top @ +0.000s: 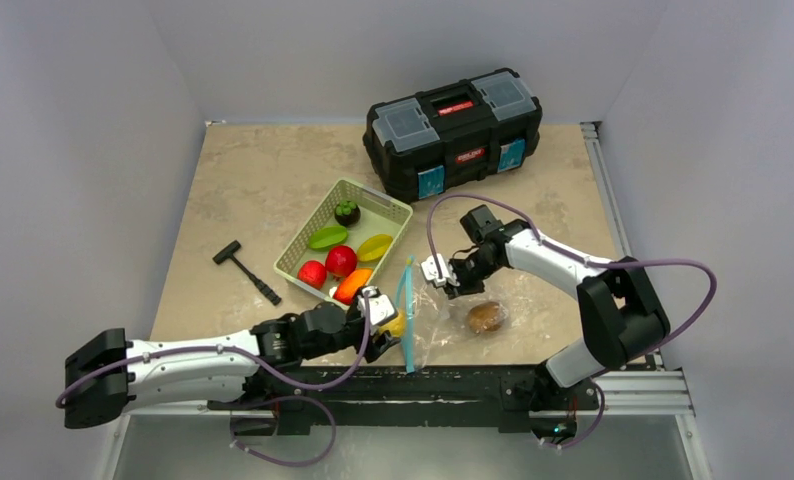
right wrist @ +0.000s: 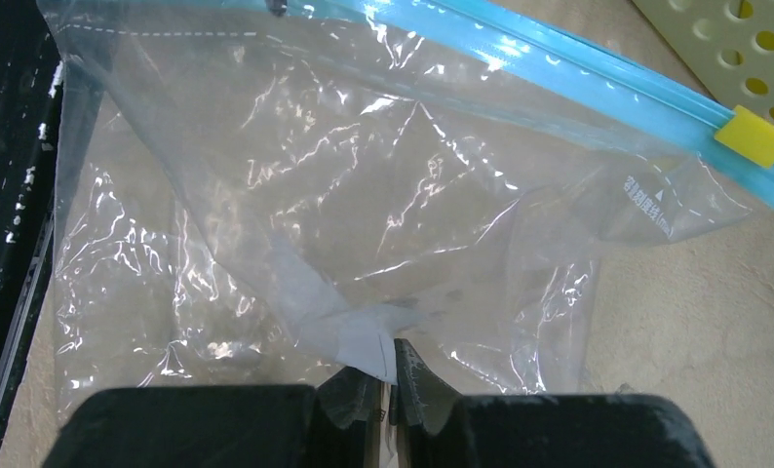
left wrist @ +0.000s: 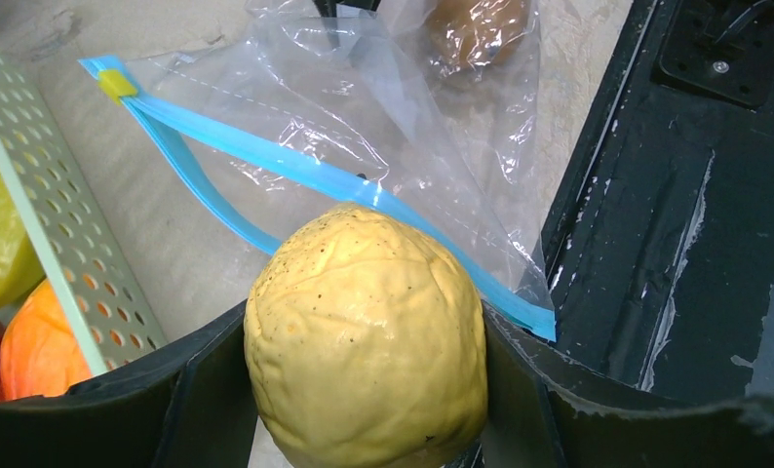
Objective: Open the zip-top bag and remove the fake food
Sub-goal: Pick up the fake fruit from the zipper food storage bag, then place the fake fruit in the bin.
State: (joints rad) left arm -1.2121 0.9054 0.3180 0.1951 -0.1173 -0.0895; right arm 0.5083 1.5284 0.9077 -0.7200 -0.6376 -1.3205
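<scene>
Clear zip-top bag (right wrist: 344,195) pinched by R tool (right wrist: 388,390), L tool (top: 385,320) clamped on yellow fruit (left wrist: 366,336).

Beige table (top: 243,180), pale grey walls (top: 83,150)

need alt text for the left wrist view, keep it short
The left pincer grips a wrinkled yellow fruit close to the camera. Behind it lies the clear bag, blue zip strip parted, a brown fruit showing through the plastic; the green basket stands at left.
</scene>
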